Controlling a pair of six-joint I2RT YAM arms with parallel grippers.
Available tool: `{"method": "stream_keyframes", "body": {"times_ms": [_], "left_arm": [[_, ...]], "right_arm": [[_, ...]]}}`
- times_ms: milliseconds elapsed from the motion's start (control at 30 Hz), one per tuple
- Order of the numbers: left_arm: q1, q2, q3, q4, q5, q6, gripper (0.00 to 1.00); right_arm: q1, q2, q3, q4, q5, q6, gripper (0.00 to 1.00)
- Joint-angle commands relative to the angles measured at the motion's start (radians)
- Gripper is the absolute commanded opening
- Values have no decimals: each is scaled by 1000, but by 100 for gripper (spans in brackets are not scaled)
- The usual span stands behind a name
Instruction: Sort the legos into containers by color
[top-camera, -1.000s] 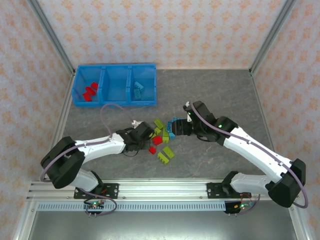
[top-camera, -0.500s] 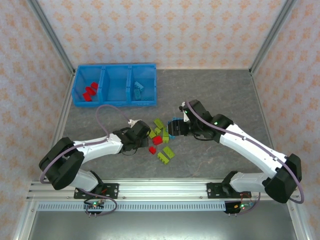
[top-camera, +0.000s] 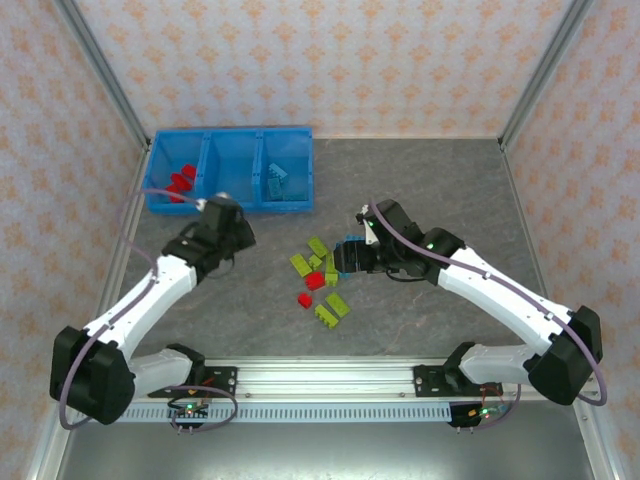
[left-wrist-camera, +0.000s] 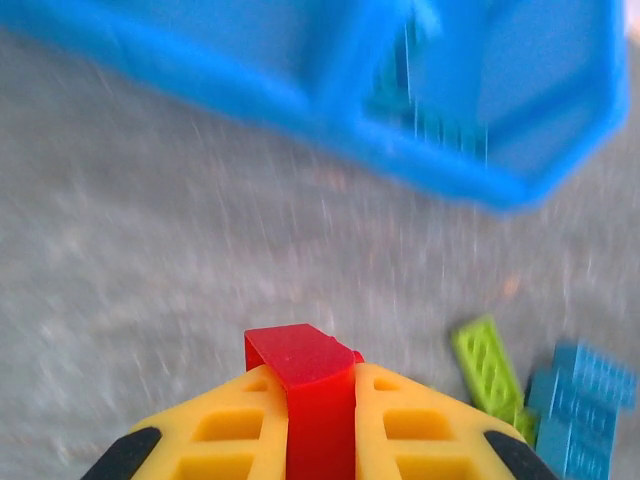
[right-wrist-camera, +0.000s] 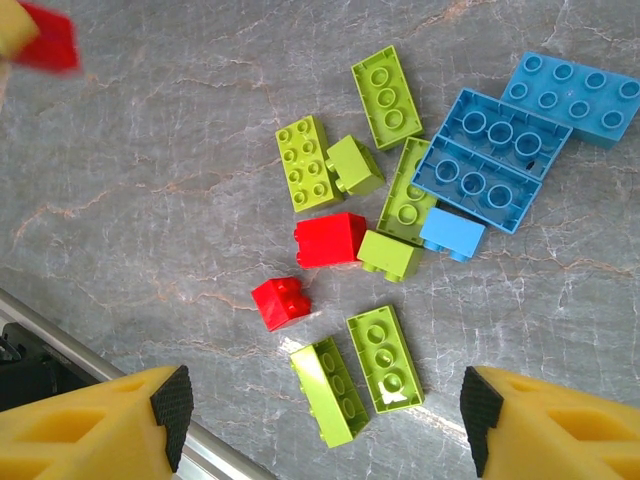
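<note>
My left gripper (top-camera: 222, 222) is shut on a red brick (left-wrist-camera: 303, 385), held above the bare table just in front of the blue bin (top-camera: 230, 207). In the bin, the left compartment holds red bricks (top-camera: 180, 182) and the right one light blue bricks (top-camera: 276, 178). My right gripper (right-wrist-camera: 325, 410) hangs open above the loose pile. Under it lie two red bricks (right-wrist-camera: 330, 239) (right-wrist-camera: 280, 303), several lime green bricks (right-wrist-camera: 380, 357) and light blue bricks (right-wrist-camera: 492, 160). The pile's green bricks (top-camera: 300, 264) sit mid-table, the right gripper (top-camera: 352, 258) beside them.
The bin's middle compartment (top-camera: 232, 170) holds nothing I can make out. A metal rail (top-camera: 320, 378) runs along the table's near edge, close to the pile. Patterned walls enclose the table on three sides. The left wrist view is blurred by motion.
My left arm has swung from the pile up and left toward the bin, carrying the red brick. The right gripper has shifted slightly left over the pile.
</note>
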Motion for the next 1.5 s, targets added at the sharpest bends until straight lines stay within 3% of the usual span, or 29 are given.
{"method": "stream_keyframes", "body": {"times_ms": [0, 233, 367, 567, 667, 767, 933, 1133, 1333, 1467], "left_arm": [[144, 35, 130, -52, 0, 67, 13], [421, 342, 458, -62, 34, 23, 10], [504, 558, 694, -148, 77, 18, 10], [540, 817, 961, -267, 130, 31, 13], [540, 887, 1047, -323, 136, 45, 27], [541, 894, 1071, -345, 140, 51, 39], [537, 772, 966, -281, 200, 17, 40], [442, 406, 671, -147, 235, -33, 40], [117, 122, 496, -218, 99, 157, 40], [-126, 45, 426, -287, 72, 283, 50]], "right_arm": [[1, -24, 4, 26, 29, 10, 73], [1, -36, -11, 20, 37, 25, 73], [1, -113, -42, 6, 58, 32, 74], [1, -155, -43, -24, 80, 37, 74], [2, -175, -41, -35, 91, 39, 74], [1, -189, -44, -42, 114, 46, 74], [1, -188, -54, -20, 173, 89, 74], [-10, -157, -60, -7, 364, 194, 80], [-72, -21, -53, 43, 341, 225, 81], [-103, 134, -3, 52, 297, 226, 81]]}}
